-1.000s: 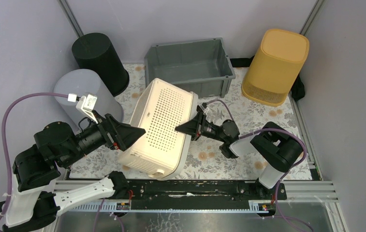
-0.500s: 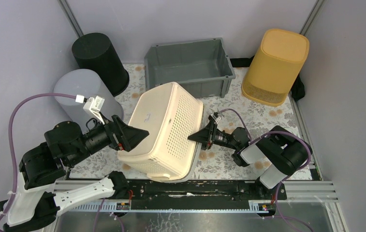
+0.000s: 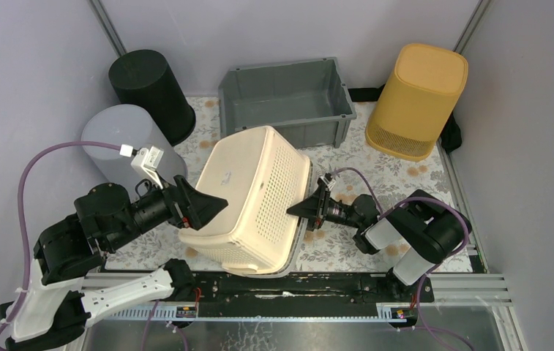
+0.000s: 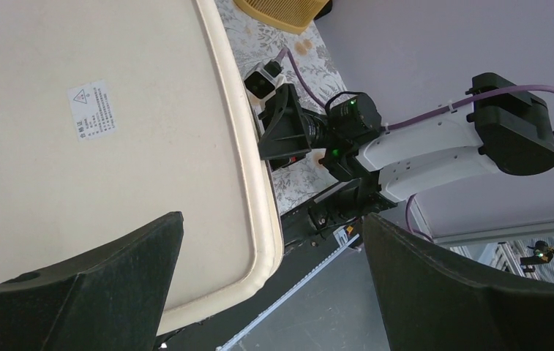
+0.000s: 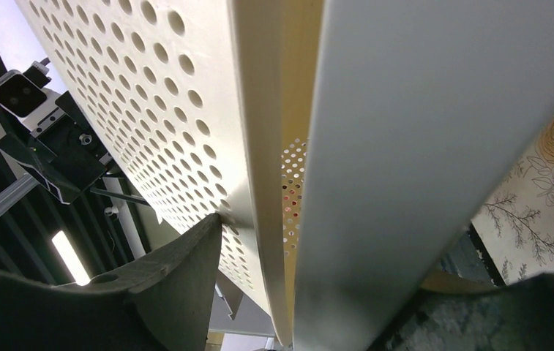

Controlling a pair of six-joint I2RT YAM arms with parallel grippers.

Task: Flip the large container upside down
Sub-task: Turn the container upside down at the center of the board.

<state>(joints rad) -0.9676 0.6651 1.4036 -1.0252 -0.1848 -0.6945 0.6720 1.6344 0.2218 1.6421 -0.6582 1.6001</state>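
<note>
Large container (image 3: 252,197): on the table (image 3: 376,164), between my two grippers.
My left gripper (image 3: 204,207): at its left side.
My right gripper (image 3: 301,210): astride its right rim.
Crate (image 3: 310,131): just behind it.

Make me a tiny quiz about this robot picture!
1. True or false: the yellow bin stands at the far right.
2. What sits just behind the basket? A) grey tub B) red ball C) blue cup
3. Fill in: the left claw is wide ____.
Key: 1 true; 2 A; 3 open.
</note>
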